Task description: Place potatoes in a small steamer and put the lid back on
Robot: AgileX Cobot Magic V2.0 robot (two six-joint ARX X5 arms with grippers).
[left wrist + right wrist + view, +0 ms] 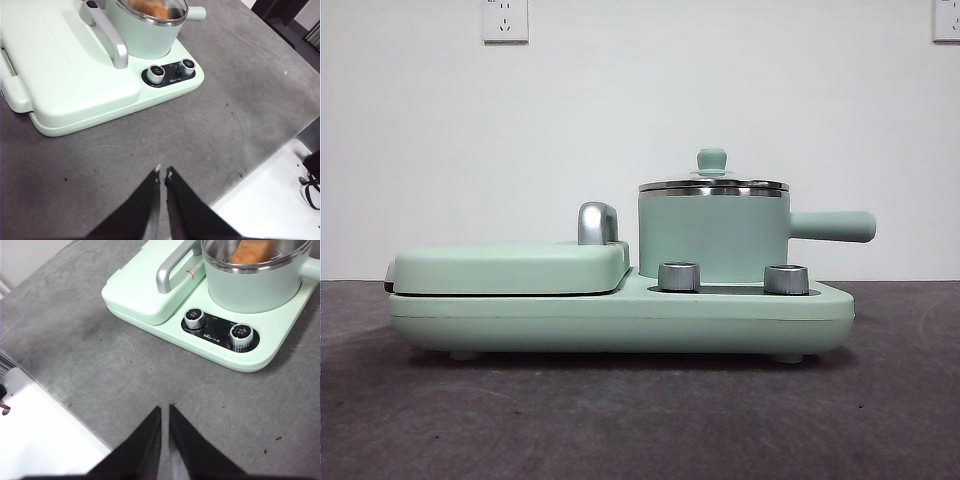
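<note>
Potato: the orange-brown potato sits inside the small steamer, at the top edge of both wrist frames.
Lid: the lid rests on the steamer's rim, right of centre in the front frame, knob upright; it looks clear, since the potato shows through it in the left wrist frame.
Left gripper: the left gripper hangs over bare counter, low centre of its frame, well apart from the appliance; fingers closed together, gripping nothing.
Right gripper: the right gripper likewise, low centre over the counter, fingers pinched together and empty.
Progress: judged from this, the task looks finished.
Risk: the lid may sit slightly off the rim if the potato stands too tall; any further arm move toward the side handle could knock the pot or shift the lid.
Other: two knobs face the arms.
</note>
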